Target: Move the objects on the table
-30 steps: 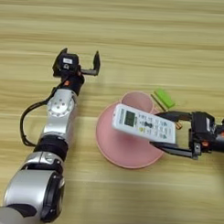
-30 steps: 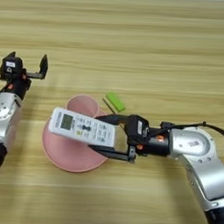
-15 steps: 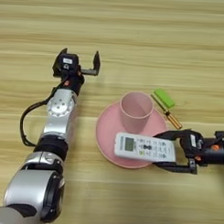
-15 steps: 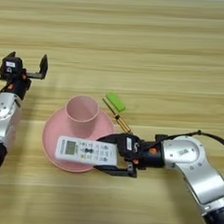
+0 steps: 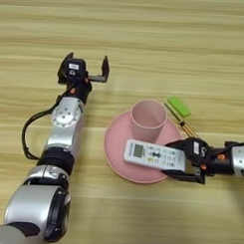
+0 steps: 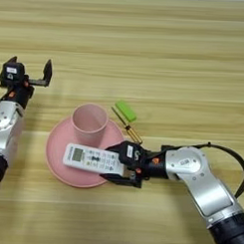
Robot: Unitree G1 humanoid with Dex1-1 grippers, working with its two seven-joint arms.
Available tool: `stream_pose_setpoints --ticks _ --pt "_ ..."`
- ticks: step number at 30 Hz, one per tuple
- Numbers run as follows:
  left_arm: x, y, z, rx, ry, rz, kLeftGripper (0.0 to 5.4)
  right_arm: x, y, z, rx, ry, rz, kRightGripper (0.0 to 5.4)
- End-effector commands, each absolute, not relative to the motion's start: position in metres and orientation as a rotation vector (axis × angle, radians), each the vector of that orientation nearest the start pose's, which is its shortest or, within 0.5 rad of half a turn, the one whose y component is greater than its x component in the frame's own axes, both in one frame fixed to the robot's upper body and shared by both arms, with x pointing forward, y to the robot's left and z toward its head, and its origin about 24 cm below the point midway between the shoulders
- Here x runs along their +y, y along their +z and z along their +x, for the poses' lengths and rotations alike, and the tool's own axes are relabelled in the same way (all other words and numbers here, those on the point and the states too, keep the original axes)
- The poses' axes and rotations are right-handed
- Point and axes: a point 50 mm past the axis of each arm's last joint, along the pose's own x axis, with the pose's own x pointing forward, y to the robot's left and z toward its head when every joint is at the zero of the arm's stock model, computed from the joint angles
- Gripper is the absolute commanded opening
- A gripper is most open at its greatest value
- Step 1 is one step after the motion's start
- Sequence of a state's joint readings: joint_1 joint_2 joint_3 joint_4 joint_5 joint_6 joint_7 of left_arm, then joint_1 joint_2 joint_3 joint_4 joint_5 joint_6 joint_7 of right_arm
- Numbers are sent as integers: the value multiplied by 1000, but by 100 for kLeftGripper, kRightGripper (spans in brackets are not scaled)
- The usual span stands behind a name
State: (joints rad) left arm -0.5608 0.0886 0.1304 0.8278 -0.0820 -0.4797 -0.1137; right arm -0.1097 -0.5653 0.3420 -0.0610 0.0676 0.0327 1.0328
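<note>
upright pink cup [image 5: 148, 120], white remote [image 5: 153, 155], green block [image 5: 178, 107]

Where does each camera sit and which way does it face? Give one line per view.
Left eye view: on the head, looking down at the table; shows the whole left arm, left pincer open, right forearm only.
Right eye view: same head, facing down; shows more of the right arm, right pincer shut on the remote.
Shared: plate, cup, green block, screwdriver.

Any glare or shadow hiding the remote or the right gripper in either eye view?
Left eye view: even light, no glare; the remote reads clearly on the pink plate, with the right gripper at its end. Right eye view: the same, only a soft shadow under the cup. Left gripper is idle, open.
</note>
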Motion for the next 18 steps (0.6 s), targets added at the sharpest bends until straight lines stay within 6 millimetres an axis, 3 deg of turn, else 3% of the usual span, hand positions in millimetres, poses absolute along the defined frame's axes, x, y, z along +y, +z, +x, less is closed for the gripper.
stream_pose_setpoints --ticks 1,18 --pt "153 64 347 -213 -89 -12 540 -138 45 229 254 1348 -514 291" --pt "151 64 348 -210 -92 -11 540 -124 38 236 262 1344 -542 291"
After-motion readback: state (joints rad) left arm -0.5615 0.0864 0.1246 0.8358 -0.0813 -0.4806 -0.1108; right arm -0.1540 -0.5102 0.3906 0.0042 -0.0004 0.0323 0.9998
